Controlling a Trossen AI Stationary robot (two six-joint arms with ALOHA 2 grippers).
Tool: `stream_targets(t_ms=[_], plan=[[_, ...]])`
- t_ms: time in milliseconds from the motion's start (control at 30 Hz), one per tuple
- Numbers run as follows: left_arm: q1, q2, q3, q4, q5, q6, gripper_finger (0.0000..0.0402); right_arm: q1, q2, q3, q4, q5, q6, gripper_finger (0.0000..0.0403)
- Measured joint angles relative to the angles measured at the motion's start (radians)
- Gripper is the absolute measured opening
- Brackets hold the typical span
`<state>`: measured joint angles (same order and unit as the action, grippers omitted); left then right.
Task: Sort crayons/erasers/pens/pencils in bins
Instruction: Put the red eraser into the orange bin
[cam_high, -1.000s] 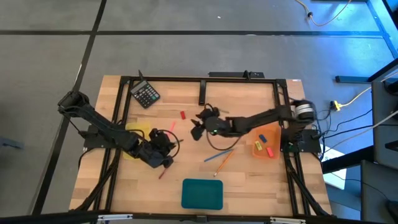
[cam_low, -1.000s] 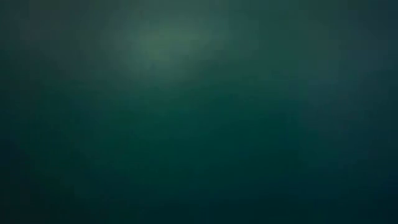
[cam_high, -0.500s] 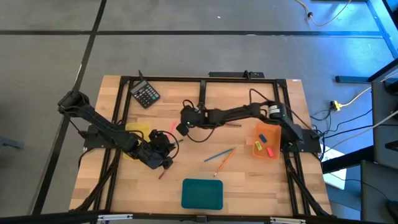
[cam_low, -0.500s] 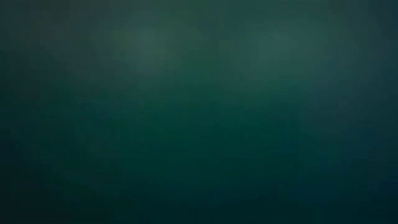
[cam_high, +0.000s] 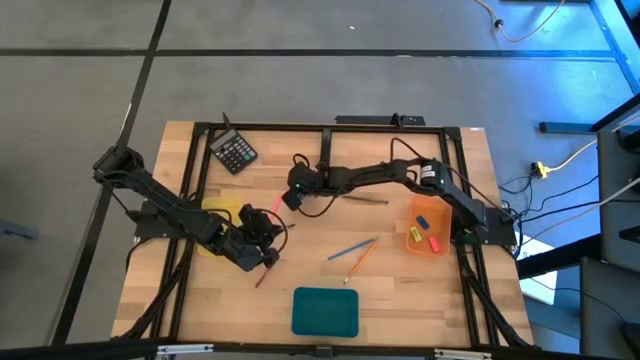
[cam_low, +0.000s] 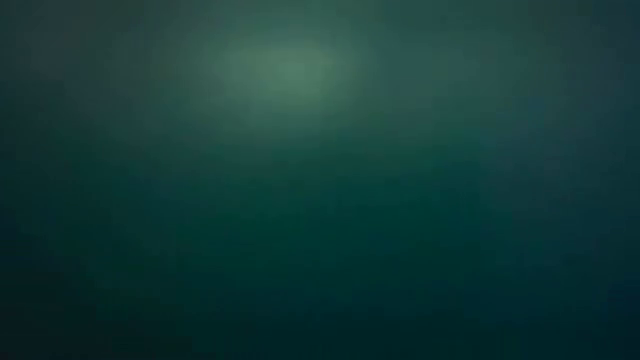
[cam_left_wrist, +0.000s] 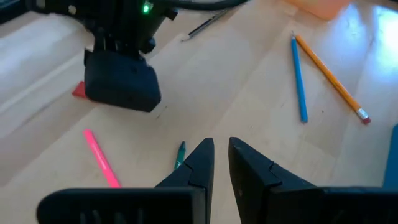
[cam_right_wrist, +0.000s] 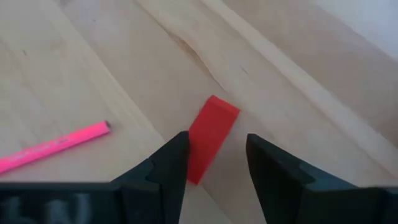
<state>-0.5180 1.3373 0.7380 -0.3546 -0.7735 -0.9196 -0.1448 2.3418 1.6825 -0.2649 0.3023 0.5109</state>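
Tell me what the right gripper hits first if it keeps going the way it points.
Likely the red eraser: it lies flat on the table between the open fingers of the right gripper. The pink pen lies off to one side.

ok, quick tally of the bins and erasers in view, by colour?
Yellow bin: 1
Orange bin: 1
Teal bin: 1
Red erasers: 2, one loose, one binned
Yellow eraser: 1
Blue eraser: 1
Total: 7 (3 bins, 4 erasers)
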Motion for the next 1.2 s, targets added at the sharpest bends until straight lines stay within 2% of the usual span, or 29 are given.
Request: stream_targets(t_ms=[200,400,600,733,833,1000,1100,1133,1200], plan=[[0.001,0.000,0.000,-0.001,-0.038,0.014,0.0041,-0.018,0.029,0.004,0.005,-0.084,0.007,0.0158],[0.001,0.000,0.000,-0.004,-0.032,0.039,0.0041,-0.020,0.023,0.004,-0.020,-0.092,-0.023,0.0094],[-0.021,0.000,0.000,-0.007,-0.003,0.037,0.0041,0.037,-0.014,-0.001,-0.089,-0.016,-0.133,0.0011],[-0.016,-0.012,0.000,-0.008,-0.054,0.036,0.0041,0.090,-0.063,-0.011,-0.239,0.010,-0.207,0.0012],[-0.017,-0.028,0.022,0.026,-0.066,0.028,0.0041,0.125,-0.155,-0.059,-0.268,0.065,-0.261,0.0014],[-0.016,-0.054,0.106,0.027,-0.203,0.228,0.0041,0.122,-0.398,-0.290,-0.101,0.088,-0.307,0.0005],[0.047,-0.103,0.175,0.029,-0.218,0.350,0.0041,0.085,-0.587,-0.421,-0.030,0.003,-0.311,0.0009],[0.079,-0.121,0.207,0.029,-0.188,0.396,0.0041,0.070,-0.654,-0.449,-0.028,-0.038,-0.309,0.0008],[0.163,-0.164,0.275,0.031,-0.062,0.476,0.0041,0.041,-0.773,-0.471,-0.079,-0.149,-0.304,0.0005]])
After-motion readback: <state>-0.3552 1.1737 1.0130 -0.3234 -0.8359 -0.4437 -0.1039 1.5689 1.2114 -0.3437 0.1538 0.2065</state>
